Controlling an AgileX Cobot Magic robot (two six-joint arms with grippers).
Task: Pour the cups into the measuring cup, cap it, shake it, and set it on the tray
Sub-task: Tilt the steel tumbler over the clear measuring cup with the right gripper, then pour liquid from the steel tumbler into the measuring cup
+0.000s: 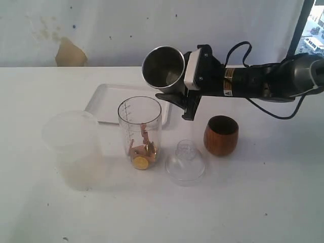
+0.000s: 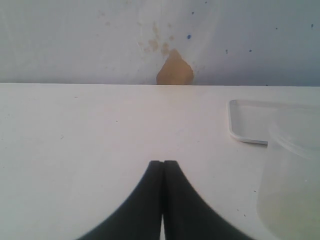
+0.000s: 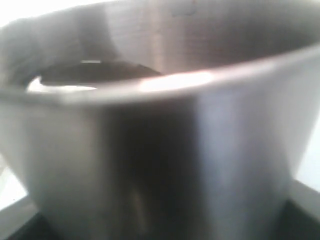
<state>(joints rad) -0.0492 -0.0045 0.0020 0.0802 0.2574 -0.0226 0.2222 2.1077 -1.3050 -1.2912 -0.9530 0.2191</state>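
Exterior view: count of 1 right gripper (image 1: 172, 86), clamped on 1 steel tumbler (image 1: 163, 68). Tumbler raised off the table (image 1: 253, 202), tipped onto its side, mouth facing near-left, hanging just above and behind the measuring cup's rim. Arm reaching in from the right.

1 measuring cup (image 1: 140, 131): upright, uncapped, centre of table, just in front of the tray. Inside at the bottom: several small tan pieces (image 1: 144, 142) plus 1 yellow disc (image 1: 141, 162). Exact piece count not readable.

1 tray (image 1: 109, 98): white, flat on the table, far side of the measuring cup, right part hidden behind the cup and tumbler.

1 wooden cup (image 1: 220, 135): upright, right of the measuring cup, below the arm, not touched.

1 clear dome lid (image 1: 185, 162): on the table between measuring cup and wooden cup, slightly nearer, apart from both.

1 frosted cup (image 1: 71, 147): upright, left of the measuring cup, small gap between.

Left wrist view: 1 left gripper (image 2: 163, 200), fingers pressed together, nothing between them, low over bare table. Tray corner (image 2: 245, 125) and frosted cup (image 2: 295, 175) off to the right. Tan patch (image 2: 175, 70) on the far wall (image 2: 75, 40).

Right wrist view: frame filled by tumbler wall and rim (image 3: 160, 150), blurred; fingers not resolvable.
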